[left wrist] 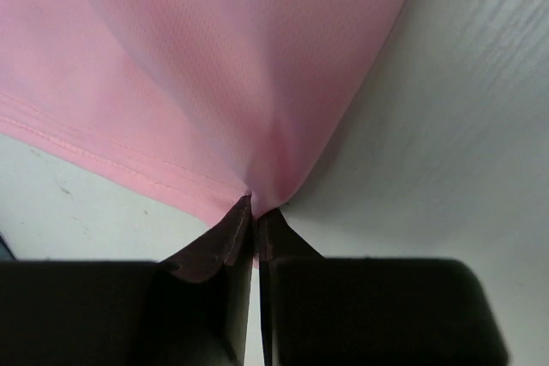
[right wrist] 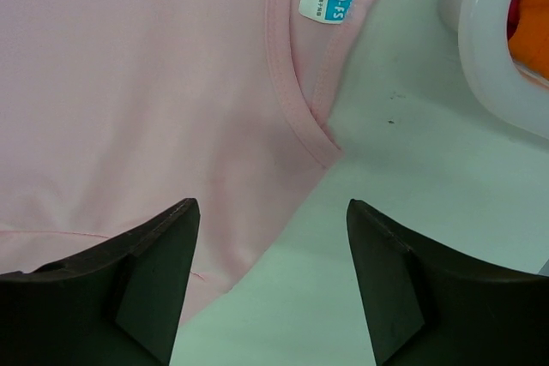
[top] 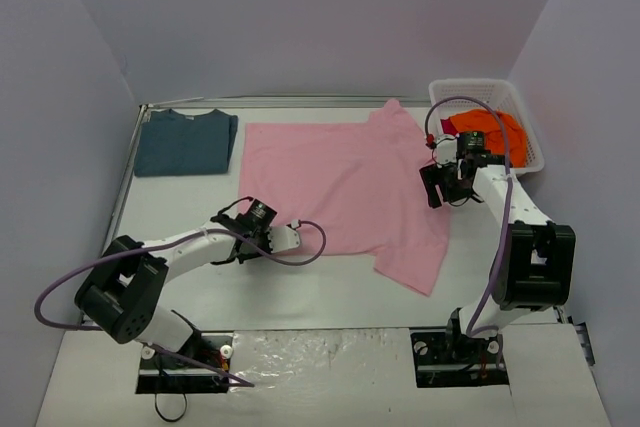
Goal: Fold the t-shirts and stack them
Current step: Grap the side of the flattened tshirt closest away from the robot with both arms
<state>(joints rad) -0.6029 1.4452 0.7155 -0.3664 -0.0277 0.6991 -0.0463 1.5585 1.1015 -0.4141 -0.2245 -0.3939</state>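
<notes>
At mid-worktop the pink t-shirt (top: 340, 182) lies flat. The left gripper (left wrist: 255, 212) pinches its near hem corner, likely to fold it; the right gripper (right wrist: 273, 212) is spread over the collar. The teal t-shirt (top: 186, 142) sits folded at the far-left corner, and the orange t-shirt (top: 485, 127) waits in the basket (top: 520, 107) at the far right.

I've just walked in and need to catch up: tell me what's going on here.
Two arms are working on the pink shirt, spread on the table. The left gripper is shut on its near hem corner. The right gripper hovers open over the shirt's edge by the collar. A teal shirt lies folded at the far left, and an orange shirt sits in the basket.
</notes>
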